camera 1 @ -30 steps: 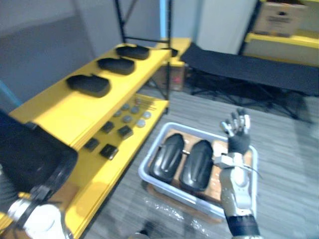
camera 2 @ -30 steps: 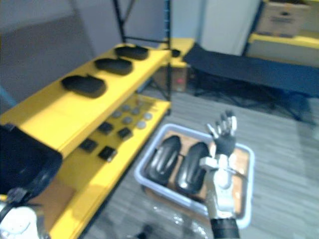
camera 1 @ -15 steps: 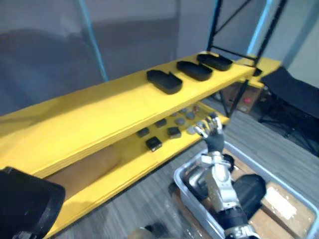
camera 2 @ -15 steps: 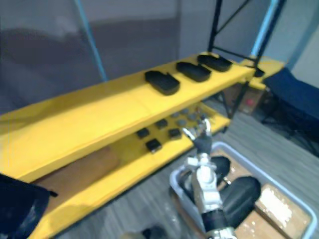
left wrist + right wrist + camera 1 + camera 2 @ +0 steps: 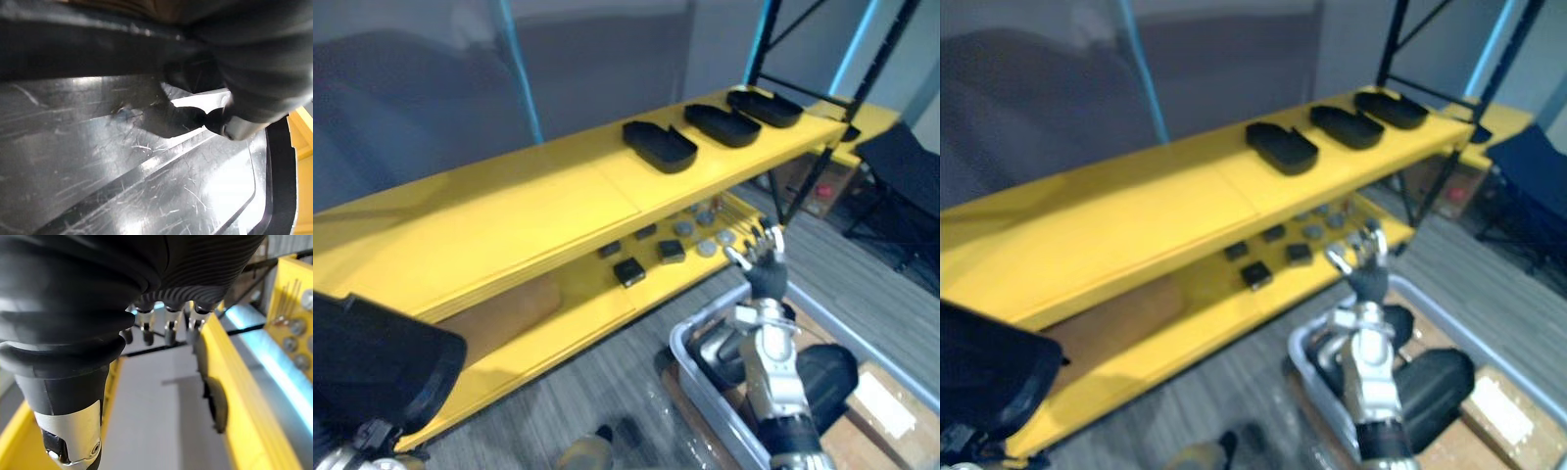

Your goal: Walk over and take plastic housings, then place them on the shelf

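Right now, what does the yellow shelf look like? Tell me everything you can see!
The yellow shelf has two flat, smooth boards, one above the other, held by black posts. Three black plastic shells sit in a row near the top board's far end, hollow side up. Small dark blocks and grey round pieces lie on the lower board. A grey bin stands on the floor beside it.

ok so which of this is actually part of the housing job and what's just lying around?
Job: housing against the left hand; three housings on top of the yellow shelf; grey bin with more housings; right hand, open.
Lying about: small black blocks and round grey parts on the lower level; cardboard box beyond the shelf.
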{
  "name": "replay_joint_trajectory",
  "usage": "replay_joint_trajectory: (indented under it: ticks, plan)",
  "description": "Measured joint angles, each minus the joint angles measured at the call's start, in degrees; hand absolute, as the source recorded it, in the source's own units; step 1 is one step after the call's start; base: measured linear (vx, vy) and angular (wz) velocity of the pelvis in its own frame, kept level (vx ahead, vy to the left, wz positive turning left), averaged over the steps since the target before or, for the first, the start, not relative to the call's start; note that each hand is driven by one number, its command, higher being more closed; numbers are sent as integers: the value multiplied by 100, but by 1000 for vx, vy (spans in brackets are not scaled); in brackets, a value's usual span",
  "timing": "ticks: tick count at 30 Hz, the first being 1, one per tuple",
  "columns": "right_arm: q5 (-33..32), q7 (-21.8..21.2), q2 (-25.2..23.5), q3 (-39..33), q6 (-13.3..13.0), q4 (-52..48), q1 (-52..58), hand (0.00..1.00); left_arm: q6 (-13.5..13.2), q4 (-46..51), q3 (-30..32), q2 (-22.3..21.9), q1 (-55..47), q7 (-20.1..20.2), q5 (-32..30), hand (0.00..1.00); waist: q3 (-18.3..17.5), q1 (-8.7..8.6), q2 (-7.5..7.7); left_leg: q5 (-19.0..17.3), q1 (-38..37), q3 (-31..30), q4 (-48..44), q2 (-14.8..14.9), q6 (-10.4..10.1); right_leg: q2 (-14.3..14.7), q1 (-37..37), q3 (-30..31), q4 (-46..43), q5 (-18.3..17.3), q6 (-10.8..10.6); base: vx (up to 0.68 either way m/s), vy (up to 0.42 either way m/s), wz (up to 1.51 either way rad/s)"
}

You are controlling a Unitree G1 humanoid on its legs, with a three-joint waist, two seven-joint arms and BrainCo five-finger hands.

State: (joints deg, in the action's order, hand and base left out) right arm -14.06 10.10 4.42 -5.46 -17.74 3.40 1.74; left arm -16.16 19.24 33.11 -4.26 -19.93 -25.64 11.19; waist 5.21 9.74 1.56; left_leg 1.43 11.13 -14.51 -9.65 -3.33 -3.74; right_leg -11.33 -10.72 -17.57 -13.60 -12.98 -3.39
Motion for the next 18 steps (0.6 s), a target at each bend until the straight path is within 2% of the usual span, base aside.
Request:
replay_joint_trajectory:
  ticks: [1,2,4,5,6,7,9,10,11,12,14,16,18]
  plan:
    - [-48,-24,-2,-83,-15,-77,208,0,0,39,-190,92,1,101,-1,100,7,-113,-22,112,-1,34,92,74,2,53,94,263,-415,-3,2,92,246,142]
    - [-98,-32,-3,-98,-48,-80,275,0,0,67,-260,156,-12,132,-7,100,13,-154,-24,181,-15,155,121,143,9,66,118,282,-605,-7,3,87,137,111]
    - [-102,-260,-5,-146,-105,-191,314,0,-2,226,-377,186,-141,192,-26,100,58,-120,-84,294,-129,253,98,277,-30,33,335,231,-1355,-55,10,44,0,39]
    - [-101,-322,-4,-132,-117,-301,331,0,-7,271,-398,185,-184,194,-26,100,82,-123,-124,294,-128,251,69,285,-30,2,350,245,-1389,-239,65,-12,-46,-4]
    - [-97,-434,0,-61,-154,-534,317,0,-31,333,-416,185,-291,203,-25,100,110,-100,-71,288,-106,420,-27,278,-34,37,314,257,-1113,-274,119,-55,-37,-11]
    - [-96,-533,2,4,-181,-715,290,0,-45,335,-480,163,-373,210,-17,100,193,-100,-135,268,-100,657,-168,337,-34,75,147,244,-904,-316,24,-79,-23,-22]
    - [-92,-624,11,52,-218,-849,317,0,-46,371,-571,148,-493,235,-5,100,282,-101,-270,144,-93,917,-333,539,-67,222,6,269,-651,-321,-16,-117,-29,-35]
    - [-92,-643,2,93,-218,-884,359,0,-52,445,-578,152,-604,240,-7,100,294,-100,-274,81,-69,1022,-422,633,-79,265,-50,274,-526,-393,-127,-172,-58,-54]
    - [-93,-665,8,116,-223,-948,414,0,-103,508,-584,149,-697,231,-18,100,296,-98,-287,5,31,1165,-574,682,-144,268,-72,283,-411,-614,-241,-206,-44,-32]
    - [-96,-694,20,79,-235,-963,510,0,-110,498,-664,148,-724,220,-31,100,334,-159,-359,-6,89,1265,-689,830,-161,339,-31,214,-507,-690,-155,-209,-32,-6]
    - [-95,-773,37,44,-268,-964,654,0,-167,505,-691,154,-716,225,-52,100,319,-285,-372,3,74,1567,-678,985,-172,344,25,177,-679,-802,-103,-138,-10,21]
    - [-95,-851,42,58,-284,-965,670,0,-242,543,-671,155,-719,220,-71,100,312,-256,-390,5,89,1692,-680,1037,-170,336,83,198,-711,-805,-104,-53,22,2]
    - [-94,-908,42,99,-292,-966,669,0,-257,687,-642,156,-719,217,-115,100,283,-207,-334,5,95,1755,-694,993,-169,258,82,199,-702,-826,-139,24,58,0]
